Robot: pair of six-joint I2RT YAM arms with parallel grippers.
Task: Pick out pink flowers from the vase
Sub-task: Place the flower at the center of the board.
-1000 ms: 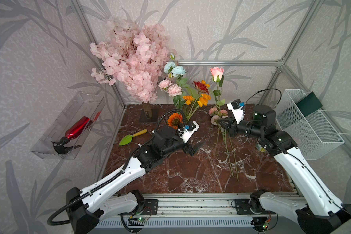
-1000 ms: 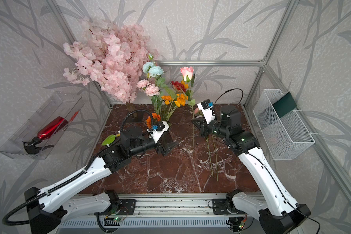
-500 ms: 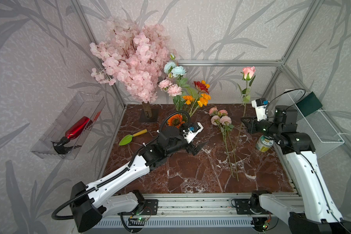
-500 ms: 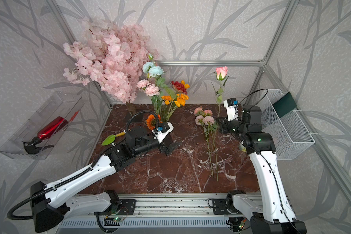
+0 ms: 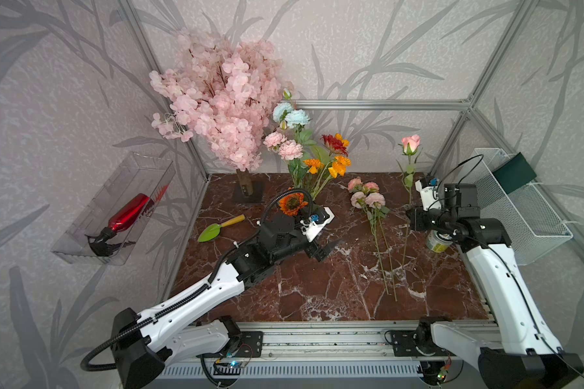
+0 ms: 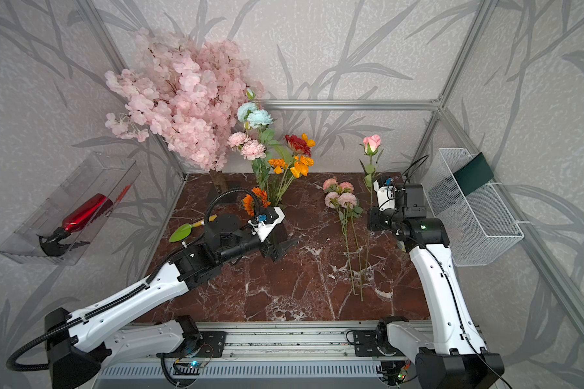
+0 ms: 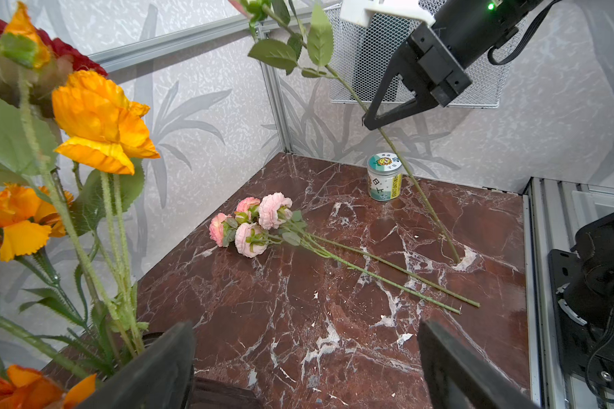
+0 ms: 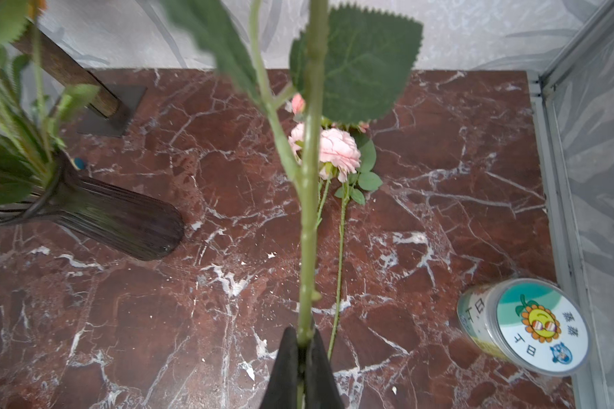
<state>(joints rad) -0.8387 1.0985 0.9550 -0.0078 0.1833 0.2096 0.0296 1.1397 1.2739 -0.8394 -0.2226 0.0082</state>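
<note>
**Rose is out of the vase and over on the right**

The setup is a dark red marble table [image 5: 317, 286] boxed in by grey leaf wallpaper and an aluminium frame. There's a wire basket [image 5: 526, 215] on the right wall and a clear tray [image 5: 142, 175] with a red spray bottle [image 5: 129, 212] on the left wall. A big blossom tree [image 5: 223, 101] fills the far left corner, a green trowel [image 5: 213, 230] lies left of centre, and a little can [image 5: 437, 242] sits at the right edge.

The vase [image 8: 121, 219] stands toward the far side, with two pink blooms [image 5: 282, 146] in it among blue and orange ones. A bunch of pink flowers [image 5: 364, 197] lies flat right of centre.

The right gripper [image 8: 301, 345] is clamped on the stem of a pink rose [image 5: 410, 143]. The rose is held upright, and its foot looks to be touching the marble near the can. The left gripper [image 5: 324, 247] sits just in front of the vase, fingers spread wide with nothing in them.

A second ago the rose was above the lying bunch; now it's further right and lower.
</note>
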